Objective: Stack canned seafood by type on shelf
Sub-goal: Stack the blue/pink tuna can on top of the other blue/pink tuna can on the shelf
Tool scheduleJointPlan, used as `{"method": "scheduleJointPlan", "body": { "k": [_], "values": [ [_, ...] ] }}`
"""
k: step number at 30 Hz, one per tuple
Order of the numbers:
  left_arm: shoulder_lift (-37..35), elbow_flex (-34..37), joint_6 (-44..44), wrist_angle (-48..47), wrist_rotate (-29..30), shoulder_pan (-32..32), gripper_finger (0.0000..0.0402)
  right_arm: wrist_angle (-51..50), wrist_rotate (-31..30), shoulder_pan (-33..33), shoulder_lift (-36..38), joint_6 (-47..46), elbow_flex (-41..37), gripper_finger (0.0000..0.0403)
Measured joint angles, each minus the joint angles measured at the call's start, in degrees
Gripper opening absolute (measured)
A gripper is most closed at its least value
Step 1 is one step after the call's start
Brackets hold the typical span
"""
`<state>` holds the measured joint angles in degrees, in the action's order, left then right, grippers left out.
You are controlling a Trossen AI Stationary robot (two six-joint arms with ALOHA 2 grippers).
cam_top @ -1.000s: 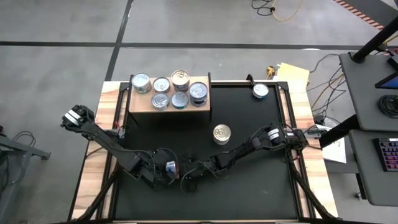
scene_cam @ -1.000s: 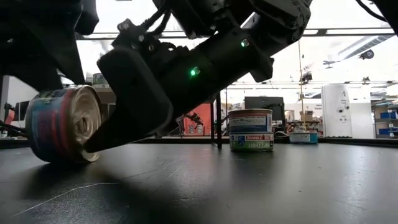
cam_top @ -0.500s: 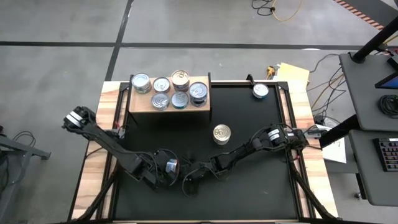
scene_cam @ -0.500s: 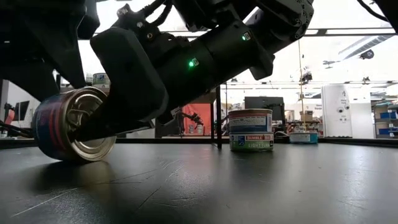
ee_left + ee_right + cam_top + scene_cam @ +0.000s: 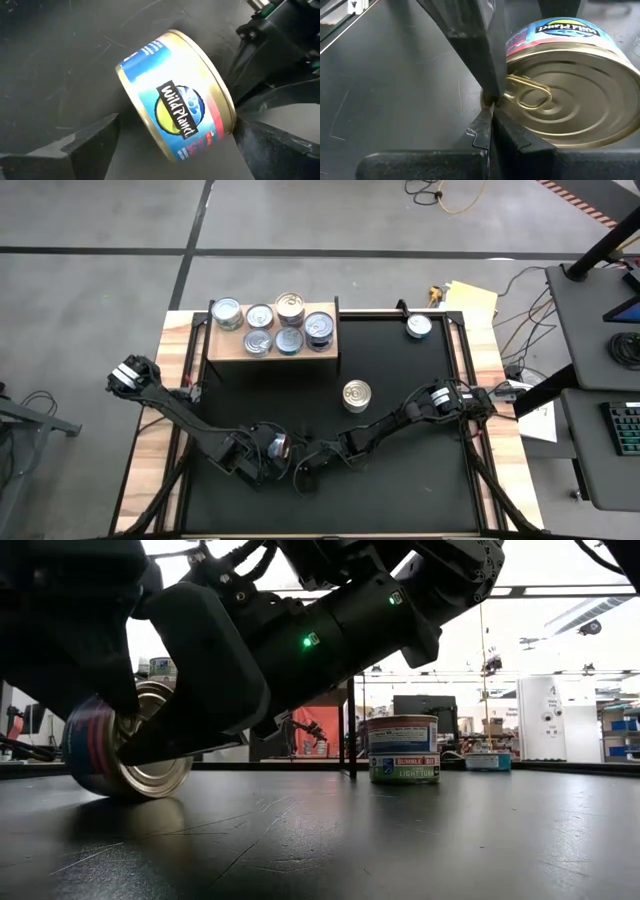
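Shelf of light-brown wood [image 5: 273,345], a flat-topped box, is standing at the far left part of the black worktop [image 5: 400,420], close to its far edge. Six short round metal tins [image 5: 272,326] are sitting on its top in two rows, and one with a gold top [image 5: 290,306] seems to be lying on another tin.

The left gripper [image 5: 268,460] is lying low near the front edge of the worktop, left of the middle. Its two dark fingers [image 5: 90,142] are standing wide apart, one on each side of a tipped tin with a blue, yellow and red "Wild Planet" label [image 5: 175,107]. This tin is lying tilted on its rim between them; I cannot tell if the fingers are touching it. In the low view the same tin [image 5: 135,745] is leaning on the worktop with its gold lid facing the camera.

The right gripper [image 5: 487,107] is just beside it on the right, also close to the front edge. Its fingers are pressed together, and the tips are touching the gold lid near the pull ring [image 5: 527,92].

A gold-topped tin with a blue, white and red label [image 5: 356,395] is standing on another tin with a green label near the middle of the worktop. A silver-topped tin [image 5: 419,326] is standing alone near the far right corner.
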<state>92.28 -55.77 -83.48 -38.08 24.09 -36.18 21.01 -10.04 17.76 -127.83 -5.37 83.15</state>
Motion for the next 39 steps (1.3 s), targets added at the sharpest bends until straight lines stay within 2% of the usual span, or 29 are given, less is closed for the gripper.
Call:
{"method": "scheduleJointPlan", "body": {
  "k": [4, 7, 17, 28, 36, 39],
  "values": [
    [0.6, 0.0, 0.7, -0.1, 0.1, 0.1, 0.0344, 0.0, 0.0, 0.0, 0.0, 0.0, 0.0, 0.0009],
    [0.7, 0.0, 0.9, -0.1, 0.4, 0.1, 0.0315, -0.1, 0.0, 0.0, 0.0, 0.0, 0.0, 0.0009],
    [0.7, 0.0, 2.9, -0.3, 0.5, 0.1, 0.0187, -1.6, 0.0, 0.0, 0.0, 0.9, 0.0, 0.0009],
    [-1.0, 0.1, 5.2, -2.1, 4.2, -0.1, 0.0183, -10.7, -0.6, 0.1, 3.1, 1.0, 0.0, 0.0009],
    [-7.6, 0.1, 10.2, -2.5, 10.1, -0.8, 0.0183, -17.2, -0.7, 0.4, 5.3, 2.0, 0.0, 0.0009],
    [-10.9, 0.1, 13.2, -2.5, 13.0, -1.2, 0.0183, -19.9, -3.3, 1.2, 6.3, 2.3, -0.5, 0.0009]
  ]
}}
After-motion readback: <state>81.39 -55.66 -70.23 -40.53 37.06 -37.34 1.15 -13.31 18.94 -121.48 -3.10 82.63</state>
